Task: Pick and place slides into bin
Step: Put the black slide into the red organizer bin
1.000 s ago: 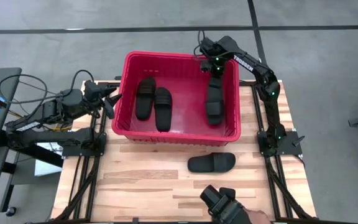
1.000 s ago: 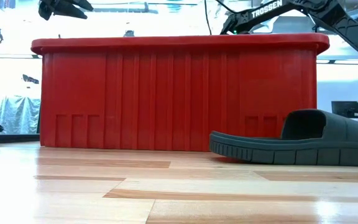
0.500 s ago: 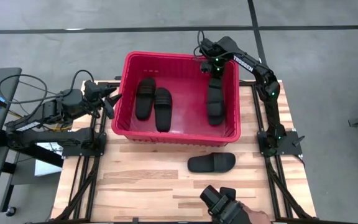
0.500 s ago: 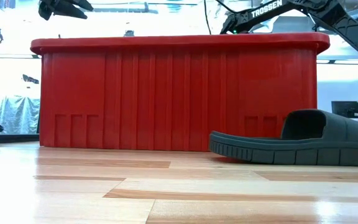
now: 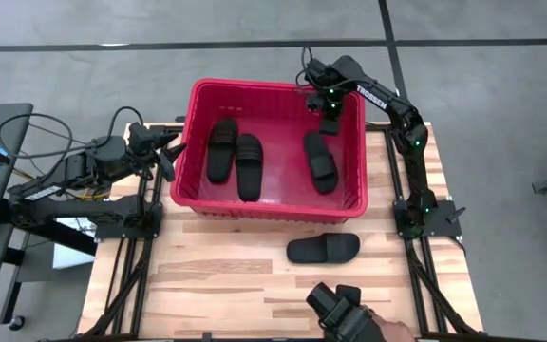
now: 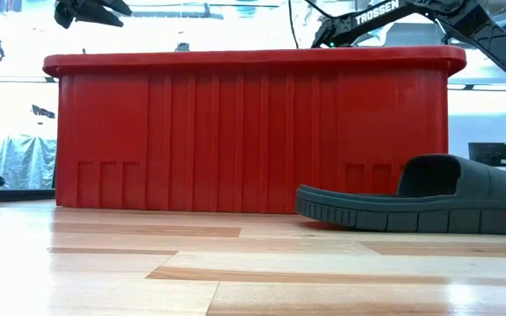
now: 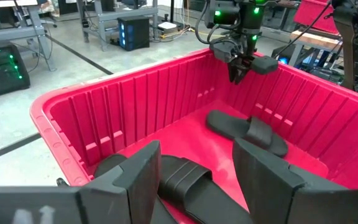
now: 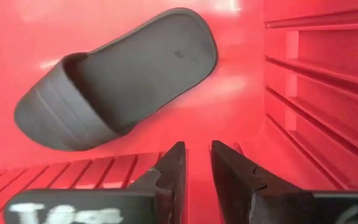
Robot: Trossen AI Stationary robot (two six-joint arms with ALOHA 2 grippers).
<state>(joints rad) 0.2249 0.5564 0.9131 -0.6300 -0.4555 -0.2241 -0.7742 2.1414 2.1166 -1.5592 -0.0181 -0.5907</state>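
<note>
Large red plastic bin (image 5: 278, 92) w/ ribbed walls and rolled rim sits at the far half of the light wood-plank table (image 5: 216, 285); everything below is placed relative to that bin. Inside it lie three matte black slide sandals: a pair (image 5: 234, 152) side by side near the bin's left wall, and a third slide (image 5: 320, 161) flat on the floor near the right wall, slightly angled, prob. because it was let go from above rather than set down. The fourth black slide (image 5: 323, 249) lies on the table just outside the bin's near wall, strap up, not yet binned, so task looks approx. three-quarters done. Right gripper (image 5: 330, 116) hangs inside the bin's far-right corner, above the third slide, fingers (image 8: 173, 171) apart by a narrow gap and holding nothing. Left gripper (image 7: 194, 171) waits outside the bin's left wall, about half open, empty, pointing into the bin.
</note>
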